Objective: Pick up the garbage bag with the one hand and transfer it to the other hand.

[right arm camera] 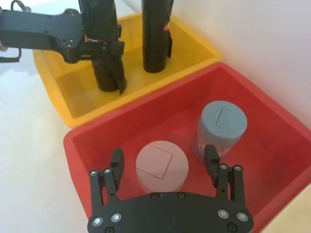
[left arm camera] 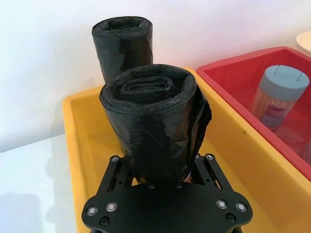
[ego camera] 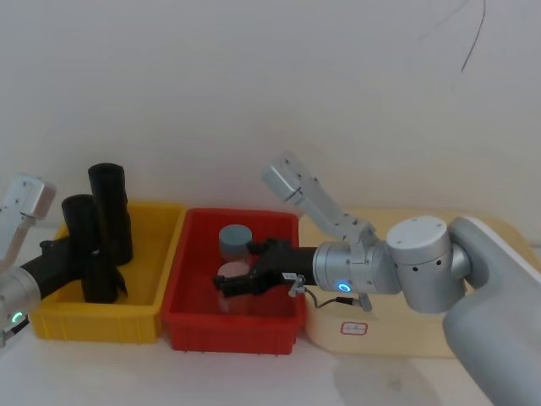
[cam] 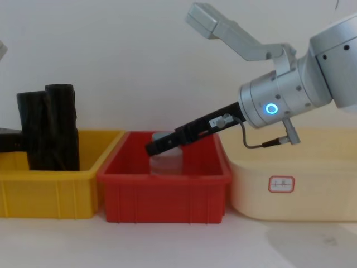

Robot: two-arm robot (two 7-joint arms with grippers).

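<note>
Two black rolls stand upright in the yellow bin point(ego camera: 93, 326). The nearer one is the garbage bag point(ego camera: 80, 245) point(left arm camera: 150, 126) point(right arm camera: 102, 29) point(cam: 34, 131), with a speck of red label low on it. My left gripper point(ego camera: 87, 255) point(left arm camera: 163, 171) point(right arm camera: 99, 46), on the green-lit arm, is shut on its lower part from the left. Whether the bag rests on the bin floor I cannot tell. My right gripper point(ego camera: 224, 283) point(right arm camera: 164, 158) point(cam: 152, 149), on the blue-lit arm, hangs open inside the red bin point(ego camera: 232, 331), its fingers straddling a white-lidded jar point(right arm camera: 162, 165) without touching it.
The other black roll point(ego camera: 110, 211) point(right arm camera: 156, 34) stands just behind the bag in the yellow bin. A grey-lidded jar point(ego camera: 235, 239) point(right arm camera: 221, 126) sits in the red bin beside the white-lidded one. A cream tray point(ego camera: 406, 338) with a small label lies to the right.
</note>
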